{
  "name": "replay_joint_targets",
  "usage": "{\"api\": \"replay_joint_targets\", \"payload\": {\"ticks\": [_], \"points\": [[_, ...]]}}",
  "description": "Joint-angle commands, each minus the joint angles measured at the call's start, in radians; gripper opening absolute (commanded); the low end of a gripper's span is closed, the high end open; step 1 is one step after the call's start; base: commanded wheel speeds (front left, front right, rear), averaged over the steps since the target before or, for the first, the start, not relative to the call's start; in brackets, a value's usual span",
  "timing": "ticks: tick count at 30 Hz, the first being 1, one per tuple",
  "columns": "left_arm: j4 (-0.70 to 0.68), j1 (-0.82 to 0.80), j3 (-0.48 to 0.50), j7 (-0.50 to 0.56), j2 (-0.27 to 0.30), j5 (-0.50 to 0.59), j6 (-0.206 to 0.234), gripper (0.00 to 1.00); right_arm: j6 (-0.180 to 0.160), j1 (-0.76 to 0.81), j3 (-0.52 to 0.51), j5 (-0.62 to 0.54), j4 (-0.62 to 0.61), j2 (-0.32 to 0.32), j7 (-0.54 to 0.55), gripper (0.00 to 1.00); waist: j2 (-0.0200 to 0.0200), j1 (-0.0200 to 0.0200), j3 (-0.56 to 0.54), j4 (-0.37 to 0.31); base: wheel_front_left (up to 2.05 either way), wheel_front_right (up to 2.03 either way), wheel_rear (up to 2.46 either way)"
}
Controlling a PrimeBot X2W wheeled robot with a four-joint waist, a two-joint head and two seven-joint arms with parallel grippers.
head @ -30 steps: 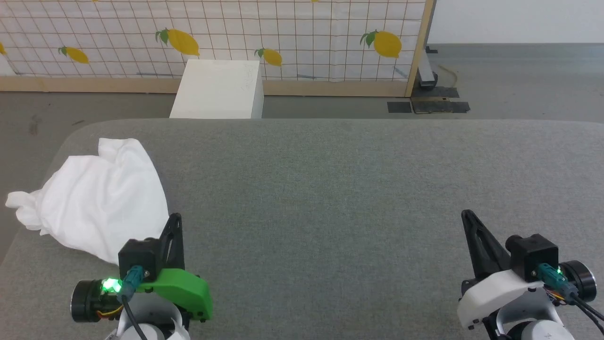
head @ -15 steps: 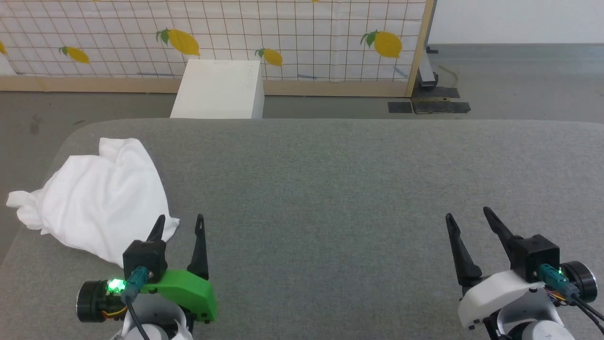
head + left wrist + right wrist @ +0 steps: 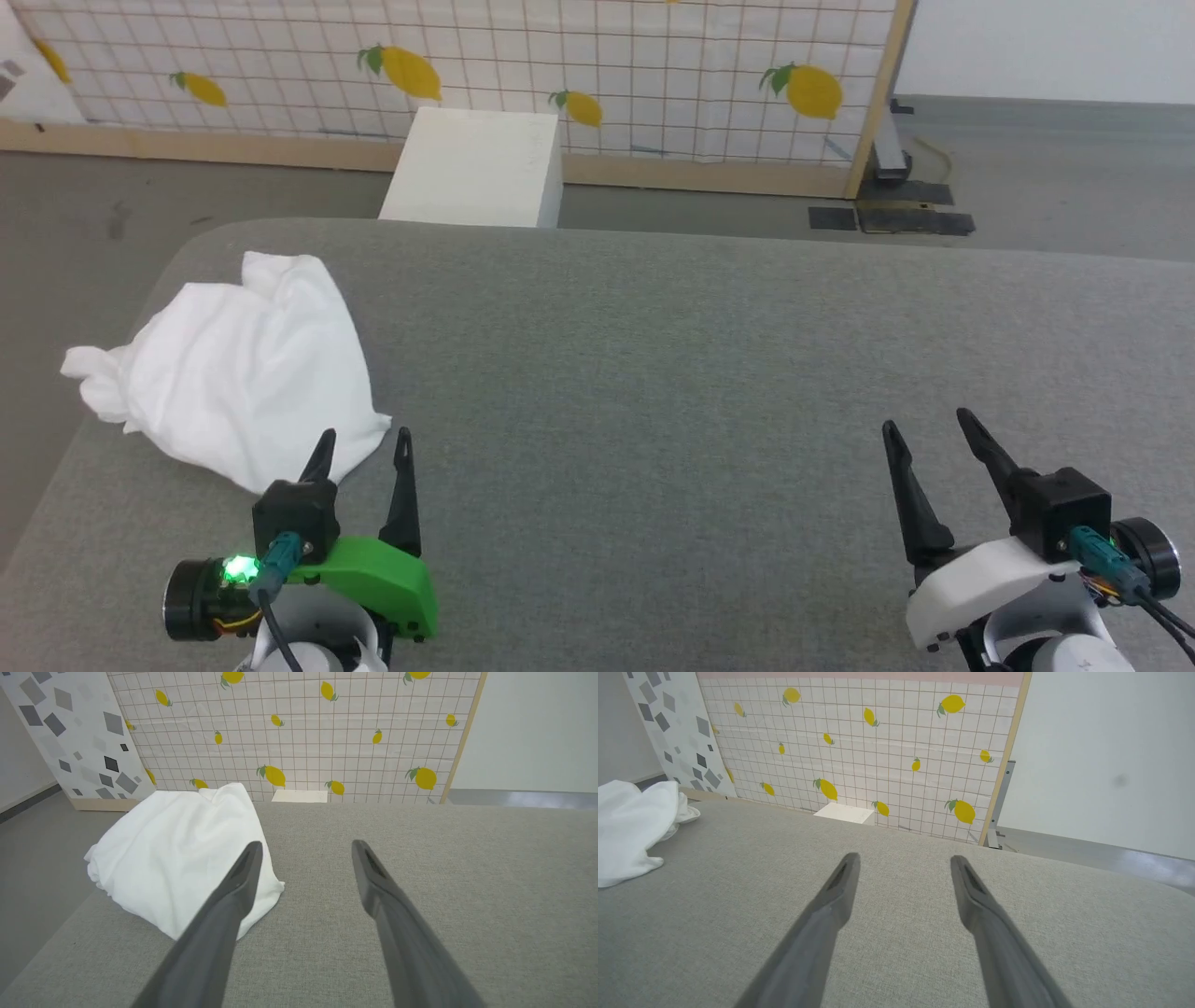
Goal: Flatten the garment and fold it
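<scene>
Head view: the shirt (image 3: 243, 373) lies bunched at the surface's (image 3: 653, 373) left edge, with one tip past it, so a leftward tug could drag it off. Your left hand (image 3: 365, 437) is spread just beside the shirt; your right hand (image 3: 924, 422) is spread, well apart from it.
Left wrist view: the open room lies to the right.
Right wrist view: bare surface lies ahead, with the shirt far left.

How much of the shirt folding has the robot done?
Done: nothing yet. The white shirt lies in a crumpled heap at the left end of the grey surface. In hand: nothing is held; the left gripper is open near the shirt's near corner, and the right gripper is open, far from it. Left: spreading the shirt flat, then folding it.
</scene>
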Motion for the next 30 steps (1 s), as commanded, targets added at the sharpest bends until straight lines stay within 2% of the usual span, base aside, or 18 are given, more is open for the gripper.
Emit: {"api": "replay_joint_targets", "payload": {"ticks": [1, 30], "points": [[0.006, -0.019, -0.003, -0.013, 0.005, -0.010, 0.010, 1.00, 0.000, -0.005, 0.000, 0.006, 0.005, 0.000, -0.010, 1.00, 0.0000, -0.0001, 0.000, 0.019, 0.00, 0.00, 0.00], [0.049, -0.029, -0.033, -0.072, 0.023, -0.073, 0.058, 1.00, -0.001, -0.018, 0.014, 0.016, 0.022, 0.001, -0.048, 1.00, 0.0000, -0.0001, 0.011, 0.221, 0.00, 0.00, 0.00]]}}
